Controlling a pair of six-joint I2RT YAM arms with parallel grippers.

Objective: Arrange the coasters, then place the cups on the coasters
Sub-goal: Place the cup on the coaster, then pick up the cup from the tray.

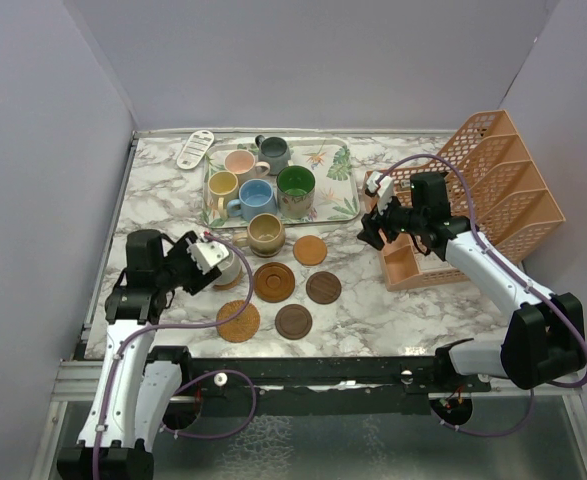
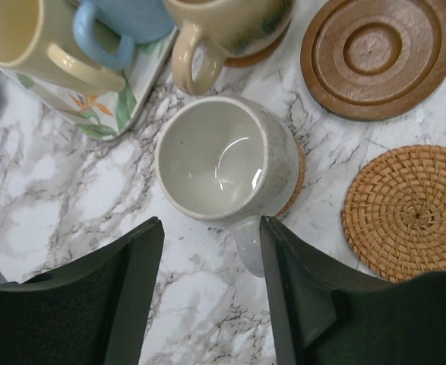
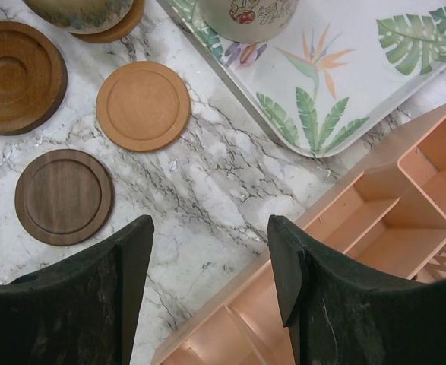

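Near left of the table [image 1: 163, 205]: white cup [image 2: 223, 160] stands upright on a coaster [image 2: 297, 181], with its handle towards the left gripper.
Left gripper [image 2: 211, 226]: open, with both fingers near the white cup. Whether the right finger and the handle touch cannot be told.
Right gripper [image 3: 211, 224]: open with nothing between the fingers, at the rack's left edge.
Tan cup [image 1: 265, 232]: upright on a second coaster [image 3: 120, 29], just off the tray's near edge.
Tray [image 3: 344, 68]: at far centre, holding five upright cups: pink cup [image 1: 241, 160], grey-blue cup [image 1: 273, 153], yellow cup [image 1: 223, 185], blue cup [image 1: 256, 197] and green cup [image 1: 296, 185].
Loose coasters: five lie flat on the marble, none touching another: tan coaster [image 3: 143, 105], ringed coaster [image 2: 380, 57], dark coaster [image 3: 63, 196], nearer dark coaster [image 1: 294, 321] and woven coaster [image 2: 409, 211].
Rack: at the right side, with its near end beside the right gripper.
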